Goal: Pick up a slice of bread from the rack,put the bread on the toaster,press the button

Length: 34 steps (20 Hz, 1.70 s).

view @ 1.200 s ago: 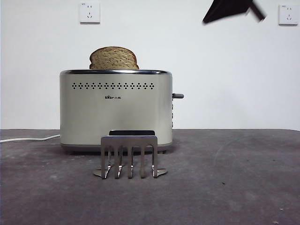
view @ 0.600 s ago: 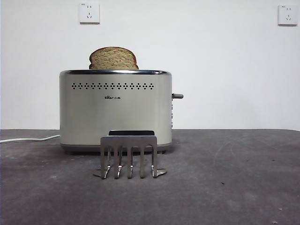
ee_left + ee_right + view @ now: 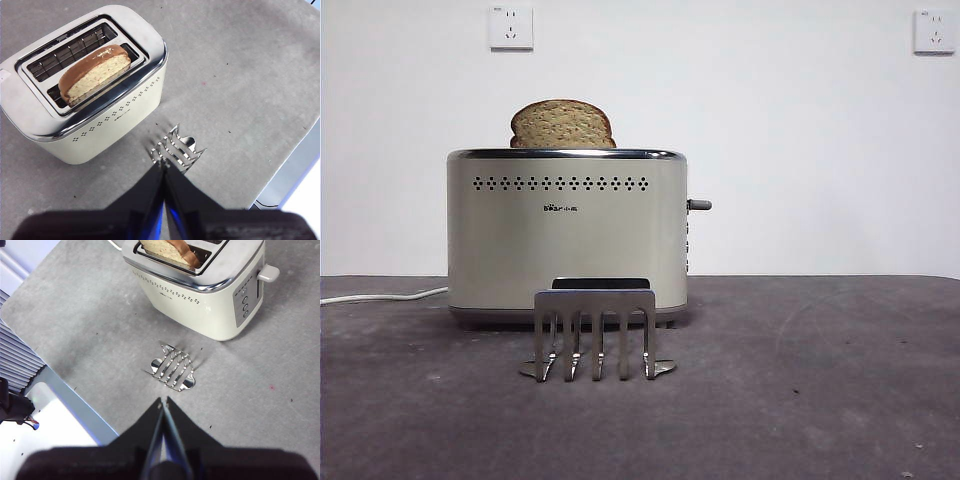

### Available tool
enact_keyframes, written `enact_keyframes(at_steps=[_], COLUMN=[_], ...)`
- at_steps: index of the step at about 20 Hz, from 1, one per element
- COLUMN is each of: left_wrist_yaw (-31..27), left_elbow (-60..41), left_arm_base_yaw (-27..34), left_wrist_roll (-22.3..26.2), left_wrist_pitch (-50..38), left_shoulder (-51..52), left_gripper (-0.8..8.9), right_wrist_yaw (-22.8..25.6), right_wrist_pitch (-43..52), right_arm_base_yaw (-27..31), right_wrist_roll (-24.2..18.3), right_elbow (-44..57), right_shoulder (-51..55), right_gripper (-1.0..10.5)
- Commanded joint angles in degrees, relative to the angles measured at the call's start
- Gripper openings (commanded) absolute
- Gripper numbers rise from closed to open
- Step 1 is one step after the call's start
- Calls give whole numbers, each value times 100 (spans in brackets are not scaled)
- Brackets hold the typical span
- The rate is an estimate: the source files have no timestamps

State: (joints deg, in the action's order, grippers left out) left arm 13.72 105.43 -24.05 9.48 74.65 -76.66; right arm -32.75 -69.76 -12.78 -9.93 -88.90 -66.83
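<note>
Though slotted, bread (image 3: 95, 70) far below gripper (image 3: 164, 167)

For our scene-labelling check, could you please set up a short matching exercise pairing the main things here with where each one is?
Things:
1. bread
2. rack
3. button
4. left gripper

Places:
A. on the toaster's narrow end
B. raised above the table
C. in a toaster slot
D. on the table before the toaster

Pairs: 1-C, 2-D, 3-A, 4-B
</note>
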Motion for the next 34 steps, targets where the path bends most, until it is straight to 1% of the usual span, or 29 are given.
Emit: enact_keyframes(at_steps=[1, 8, 11, 12, 13, 14, 16, 17, 19, 22, 23, 26, 28, 30, 33, 34], left_wrist_yaw=[-4, 15, -17, -31, 4, 57, 389, 560, 765, 719, 693, 332, 278, 195, -317, -343], left_elbow=[0, 0, 0, -7, -15, -52, -234, -407, -997, -2415, -2898, -4542, -5543, -6483, -7792, -8124], left_arm_base_yaw=[2, 4, 98, 177, 286, 417, 750, 955, 1379, 1930, 2085, 2498, 2686, 2839, 2940, 2940], left_wrist_roll=[-31, -31, -22, 155, 313, 450, 647, 662, 660, 662, 662, 658, 586, 365, 52, -17], left_wrist_pitch=[-4, -13, -68, -133, -367, -782, -1788, -2284, -3307, -4741, -5130, -6347, -6896, -7353, -7840, -7912], left_shoulder=[0, 0, 92, 192, 341, 535, 1001, 1266, 1836, 2861, 3189, 4223, 4815, 5370, 6107, 6301], left_gripper=[-3, -3, -3, -3, -3, -3, -3, -2, -2, 0, 0, 0, 0, 0, 0, 0], right_wrist_yaw=[15, 17, 15, 15, 15, 15, 17, 15, 15, 15, 15, 15, 15, 15, 15, 15], right_wrist_pitch=[22, 22, 24, 22, 24, 24, 24, 24, 24, 24, 24, 24, 24, 24, 24, 24], right_arm_base_yaw=[2, 2, 2, 2, 2, 2, 2, 2, 2, 2, 2, 2, 2, 2, 2, 2], right_wrist_roll=[-46, -44, -44, -46, -44, -46, -46, -46, -46, -46, -44, -44, -46, -44, -46, -46], right_elbow=[35, 35, 35, 35, 35, 35, 35, 35, 35, 35, 35, 35, 35, 35, 35, 35], right_shoulder=[15, 15, 15, 15, 15, 15, 15, 15, 15, 15, 15, 15, 15, 15, 15, 15], right_gripper=[1, 1, 1, 1, 1, 1, 1, 1, 1, 1, 1, 1, 1, 1, 1, 1])
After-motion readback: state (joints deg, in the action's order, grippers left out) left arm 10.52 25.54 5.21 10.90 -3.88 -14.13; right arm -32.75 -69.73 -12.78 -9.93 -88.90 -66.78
